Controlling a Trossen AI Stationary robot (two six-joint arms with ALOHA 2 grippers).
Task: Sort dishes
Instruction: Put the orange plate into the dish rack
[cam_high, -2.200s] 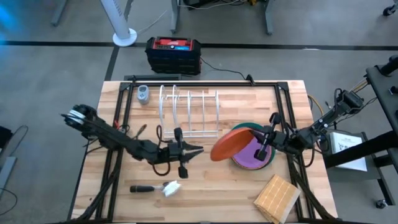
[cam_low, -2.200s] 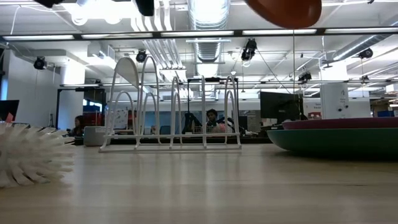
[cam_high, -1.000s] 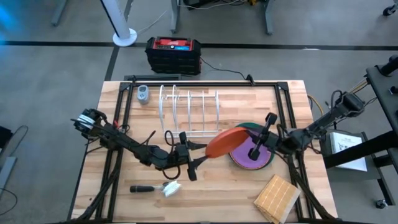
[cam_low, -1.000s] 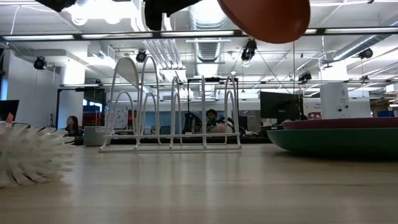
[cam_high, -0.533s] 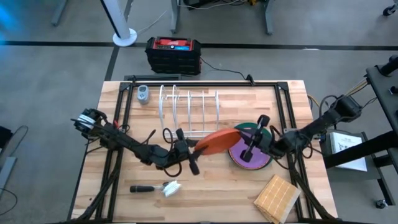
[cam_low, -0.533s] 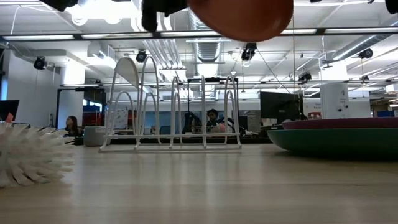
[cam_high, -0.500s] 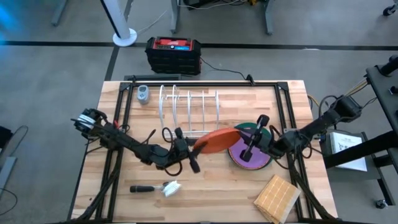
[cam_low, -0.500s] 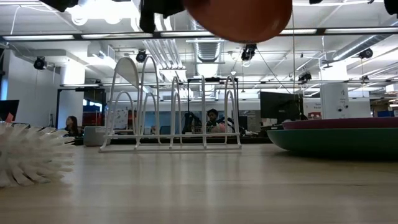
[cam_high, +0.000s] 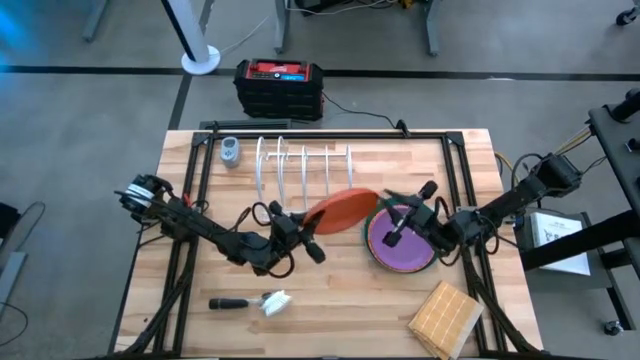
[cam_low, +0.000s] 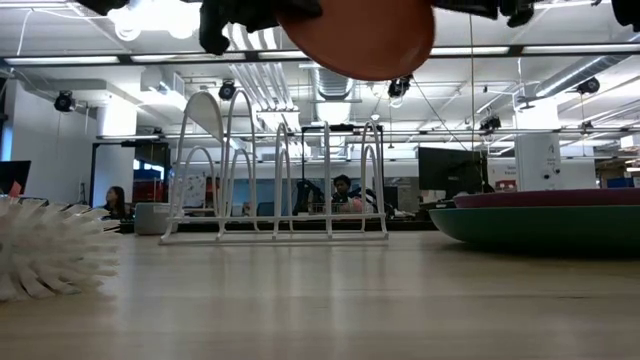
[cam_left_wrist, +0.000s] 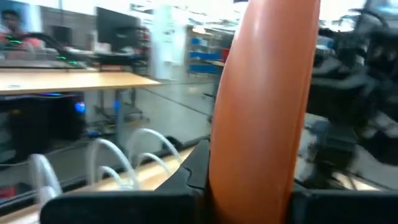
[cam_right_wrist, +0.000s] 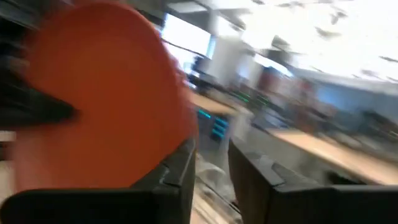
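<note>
The table (cam_high: 200, 280) carries the rack (cam_high: 305, 175), and beside it the purple plate (cam_high: 400, 245) rests on the teal plate (cam_high: 383, 206). Left hand (cam_high: 305, 237) pinches the orange plate (cam_high: 335, 212) on edge above the table beside the rack, apparently for slotting. Right hand (cam_high: 405, 222), spread, hovers over the stack.

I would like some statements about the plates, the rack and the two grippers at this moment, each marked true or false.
1. The left gripper holds the orange plate. True.
2. The orange plate stands in the white wire rack. False: it is in the air, near the rack's front.
3. The purple plate lies on the teal-green plate. True.
4. The right gripper grips the purple plate. False: it is above that plate, open and empty.
5. The wooden block is inside the rack. False: it lies at the table's near right corner.
</note>
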